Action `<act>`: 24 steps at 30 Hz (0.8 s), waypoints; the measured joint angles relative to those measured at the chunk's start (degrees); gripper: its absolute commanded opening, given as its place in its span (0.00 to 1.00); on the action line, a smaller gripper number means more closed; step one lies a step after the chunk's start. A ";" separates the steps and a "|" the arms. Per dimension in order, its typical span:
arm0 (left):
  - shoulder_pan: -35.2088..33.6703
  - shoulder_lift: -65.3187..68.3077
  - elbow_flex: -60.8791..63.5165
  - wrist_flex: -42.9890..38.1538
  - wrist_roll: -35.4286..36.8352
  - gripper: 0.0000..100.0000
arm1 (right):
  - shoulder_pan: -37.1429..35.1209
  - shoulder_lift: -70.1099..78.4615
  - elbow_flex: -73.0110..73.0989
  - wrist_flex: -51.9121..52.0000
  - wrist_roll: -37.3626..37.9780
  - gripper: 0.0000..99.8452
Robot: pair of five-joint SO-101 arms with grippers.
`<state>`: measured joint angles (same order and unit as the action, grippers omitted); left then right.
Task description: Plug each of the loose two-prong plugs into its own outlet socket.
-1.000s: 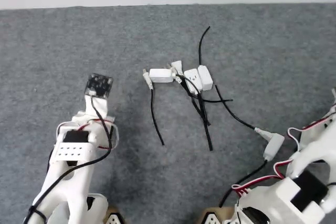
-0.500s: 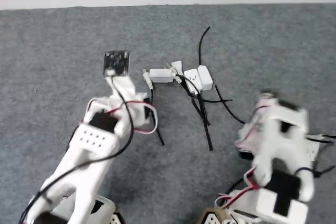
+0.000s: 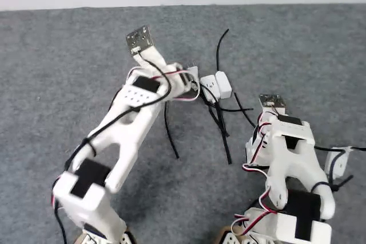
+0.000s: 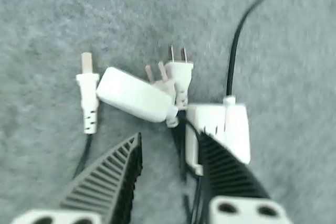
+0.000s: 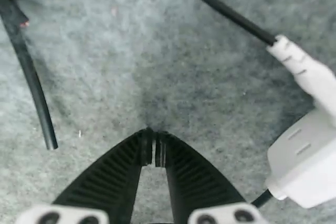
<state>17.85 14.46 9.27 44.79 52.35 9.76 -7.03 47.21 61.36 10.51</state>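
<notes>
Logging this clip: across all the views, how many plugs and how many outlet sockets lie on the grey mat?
White two-prong plugs: 4
White rectangular outlet sockets: 4
Total: 8

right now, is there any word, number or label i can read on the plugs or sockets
Nothing here can be read.
Socket block: small dark marks on its face, too blurred to read.
Two-prong plug: no print to be seen.
</notes>
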 measured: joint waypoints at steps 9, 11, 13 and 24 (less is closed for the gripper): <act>-1.23 12.31 -8.88 0.00 3.96 0.26 | 0.00 0.00 0.00 0.00 0.00 0.01; -2.11 14.68 -10.90 0.00 3.96 0.26 | 0.00 0.00 0.00 0.00 0.35 0.01; -2.55 17.41 -13.27 0.00 3.96 0.26 | 0.00 0.00 0.00 0.00 0.62 0.01; -2.55 26.64 -23.47 2.90 3.96 0.26 | 0.00 0.00 0.00 0.00 1.58 0.01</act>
<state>15.30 41.10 -14.20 47.69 56.31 9.76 -7.03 47.21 61.36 12.09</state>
